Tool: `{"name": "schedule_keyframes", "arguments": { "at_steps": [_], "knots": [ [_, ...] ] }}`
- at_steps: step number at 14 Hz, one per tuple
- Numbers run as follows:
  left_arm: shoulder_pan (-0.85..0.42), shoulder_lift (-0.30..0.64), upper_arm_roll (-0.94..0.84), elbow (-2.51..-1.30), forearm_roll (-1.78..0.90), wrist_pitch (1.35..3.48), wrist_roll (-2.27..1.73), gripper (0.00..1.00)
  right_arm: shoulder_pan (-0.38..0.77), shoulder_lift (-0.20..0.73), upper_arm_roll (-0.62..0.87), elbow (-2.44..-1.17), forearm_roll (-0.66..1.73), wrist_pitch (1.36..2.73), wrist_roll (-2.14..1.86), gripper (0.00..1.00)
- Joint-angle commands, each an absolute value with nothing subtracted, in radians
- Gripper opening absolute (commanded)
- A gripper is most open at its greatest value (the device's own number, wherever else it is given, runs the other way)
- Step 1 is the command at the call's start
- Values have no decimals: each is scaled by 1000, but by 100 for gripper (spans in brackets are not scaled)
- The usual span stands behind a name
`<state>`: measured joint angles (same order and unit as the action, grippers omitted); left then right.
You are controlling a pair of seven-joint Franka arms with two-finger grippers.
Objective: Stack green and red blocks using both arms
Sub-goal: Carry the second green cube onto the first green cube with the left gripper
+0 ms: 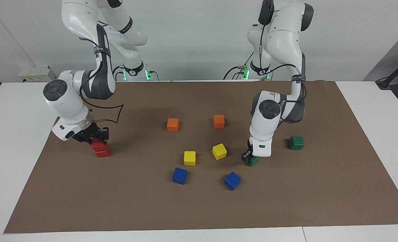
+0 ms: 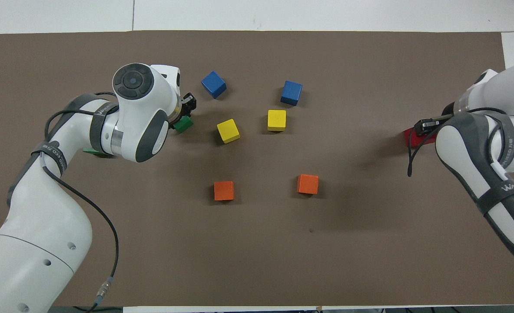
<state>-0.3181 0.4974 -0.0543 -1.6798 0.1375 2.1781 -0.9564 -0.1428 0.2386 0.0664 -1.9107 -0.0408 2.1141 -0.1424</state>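
Toward the right arm's end of the table, my right gripper (image 1: 96,140) (image 2: 426,127) is shut on a red block (image 1: 98,146) (image 2: 413,138). That block stands on the second red block (image 1: 102,154), slightly offset. My left gripper (image 1: 248,157) (image 2: 186,111) is low on the mat, shut on a green block (image 1: 253,162) (image 2: 183,125) that rests on the mat. The other green block (image 1: 296,143) lies beside it, toward the left arm's end. In the overhead view the left arm hides most of this other green block (image 2: 92,151).
Two orange cubes (image 1: 173,124) (image 1: 219,121), two yellow cubes (image 1: 189,158) (image 1: 219,151) and two blue cubes (image 1: 179,175) (image 1: 232,180) lie in the middle of the brown mat (image 1: 199,208), between the two grippers.
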Motion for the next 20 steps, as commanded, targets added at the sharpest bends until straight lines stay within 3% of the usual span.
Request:
{"name": "schedule_keyframes", "arguments": {
  "at_steps": [1,6,11,20],
  "knots": [
    [-263,392,-51,-1706,166,2041,-731,0,-155,206,71,-1950,-15,2132,-138,0],
    [-117,258,-51,-1759,103,1918,-327,0,-167,206,71,-1950,-15,2132,-146,0],
    [20,259,-51,-1759,55,1943,-7,0,-167,206,71,-1951,-15,2134,-149,0],
    [46,250,-49,-1867,17,2051,130,0,-166,206,71,-1954,-15,2160,-144,0]
  ]
}}
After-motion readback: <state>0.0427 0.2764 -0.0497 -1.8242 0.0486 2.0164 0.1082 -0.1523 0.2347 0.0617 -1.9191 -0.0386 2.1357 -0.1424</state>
